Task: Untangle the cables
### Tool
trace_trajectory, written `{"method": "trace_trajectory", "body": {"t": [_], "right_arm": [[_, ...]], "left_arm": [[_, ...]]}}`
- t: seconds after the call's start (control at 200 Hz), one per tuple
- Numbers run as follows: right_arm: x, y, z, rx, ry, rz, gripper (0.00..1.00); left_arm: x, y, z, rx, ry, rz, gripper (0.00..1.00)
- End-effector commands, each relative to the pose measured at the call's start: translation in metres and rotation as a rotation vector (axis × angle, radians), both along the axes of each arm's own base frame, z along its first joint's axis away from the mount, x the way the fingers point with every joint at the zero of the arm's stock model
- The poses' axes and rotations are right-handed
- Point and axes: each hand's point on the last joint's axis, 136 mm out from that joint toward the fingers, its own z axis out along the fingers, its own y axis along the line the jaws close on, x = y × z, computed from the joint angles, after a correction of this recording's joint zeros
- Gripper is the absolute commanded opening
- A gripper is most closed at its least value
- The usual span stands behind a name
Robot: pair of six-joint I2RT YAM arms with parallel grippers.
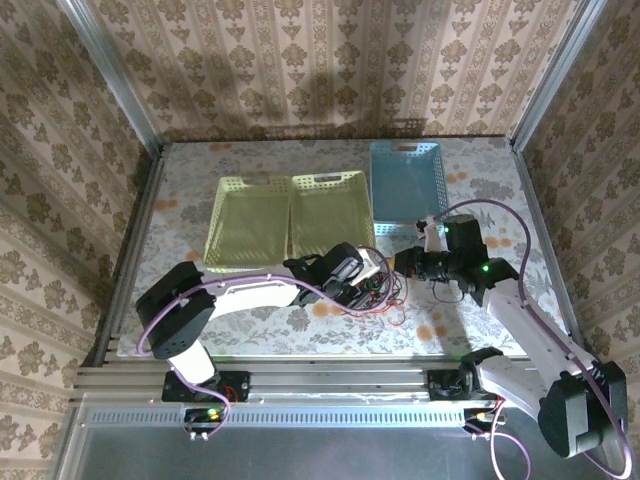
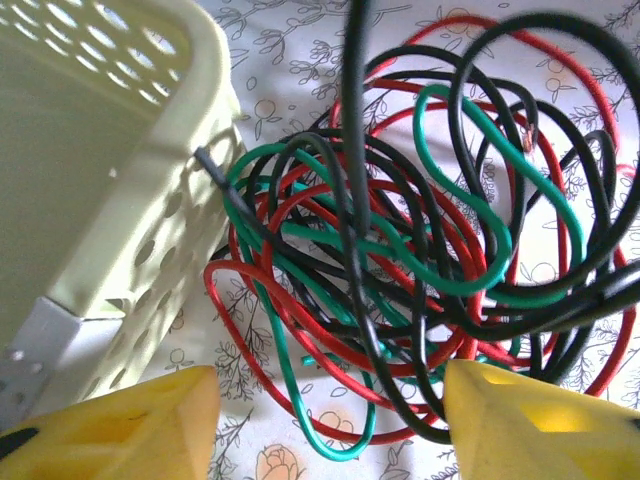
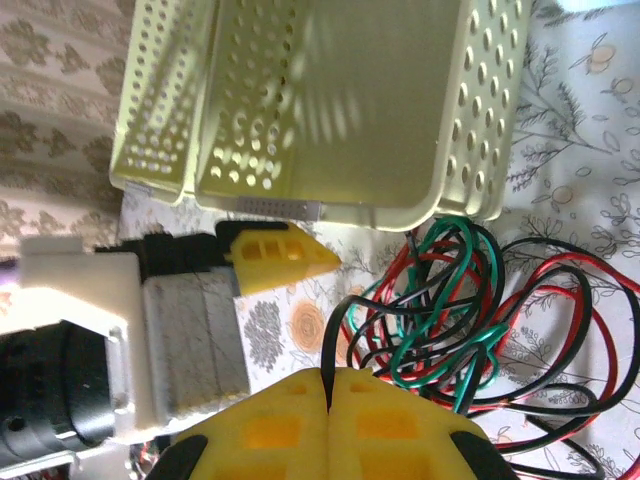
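The cables (image 1: 388, 292) lie as one tangle of red, green and black wires on the flowered tablecloth, just in front of the baskets. My left gripper (image 2: 330, 430) is open above the near edge of the tangle (image 2: 400, 250), and red, green and black loops lie between its yellow fingers (image 2: 540, 420). In the top view the left gripper (image 1: 367, 279) stands at the tangle's left side. My right gripper (image 3: 328, 378) is shut on a black cable (image 3: 327, 350) that rises from the tangle (image 3: 470, 310). From above, the right gripper (image 1: 407, 265) sits to the tangle's right.
Two pale yellow-green baskets (image 1: 248, 222) (image 1: 330, 208) and a blue basket (image 1: 405, 180) stand behind the cables. The nearer yellow basket's corner (image 2: 150, 240) almost touches the tangle. Metal frame rails run along the table's edges.
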Motion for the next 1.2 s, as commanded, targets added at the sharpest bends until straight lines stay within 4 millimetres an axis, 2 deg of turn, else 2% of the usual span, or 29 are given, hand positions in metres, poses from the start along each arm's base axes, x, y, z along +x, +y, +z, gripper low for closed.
{"method": "trace_trajectory", "body": {"t": [0.0, 0.075, 0.145, 0.275, 0.425, 0.56, 0.67, 0.825, 0.92, 0.995, 1.08, 1.195], "right_arm": [[0.008, -0.009, 0.024, 0.032, -0.068, -0.075, 0.00], [0.012, -0.020, 0.031, -0.003, -0.102, -0.134, 0.00], [0.014, -0.031, 0.037, -0.049, -0.132, -0.184, 0.00], [0.013, -0.041, 0.048, -0.099, -0.186, -0.216, 0.00], [0.017, -0.075, 0.068, -0.219, -0.260, -0.377, 0.00], [0.019, -0.095, 0.086, -0.258, -0.316, -0.482, 0.00], [0.019, -0.105, 0.093, -0.301, -0.337, -0.517, 0.00], [0.016, -0.133, 0.102, -0.403, -0.344, -0.635, 0.00], [0.019, -0.120, 0.112, -0.383, -0.387, -0.560, 0.00], [0.020, -0.102, 0.112, -0.355, -0.391, -0.453, 0.00], [0.021, -0.090, 0.105, -0.334, -0.356, -0.385, 0.00], [0.022, -0.088, 0.095, -0.319, -0.315, -0.387, 0.00]], "left_arm": [[0.000, -0.009, 0.001, -0.004, -0.009, -0.030, 0.61], [0.000, -0.008, -0.002, 0.001, -0.009, -0.027, 0.61], [0.001, -0.007, -0.004, 0.004, -0.011, -0.021, 0.65], [0.002, -0.006, -0.002, -0.003, -0.020, -0.014, 0.68], [0.002, -0.006, -0.003, -0.006, -0.021, -0.015, 0.68], [0.009, -0.003, -0.008, 0.018, -0.042, 0.019, 0.68], [0.009, -0.003, -0.008, 0.014, -0.050, 0.022, 0.69], [0.010, -0.002, -0.009, 0.010, -0.052, 0.028, 0.68], [0.009, -0.003, -0.006, 0.007, -0.057, 0.020, 0.68], [0.006, -0.009, 0.007, -0.023, -0.072, -0.004, 0.69], [0.001, -0.020, 0.031, -0.089, -0.109, -0.062, 0.78], [-0.002, -0.042, 0.062, -0.193, -0.133, -0.126, 0.89]]}}
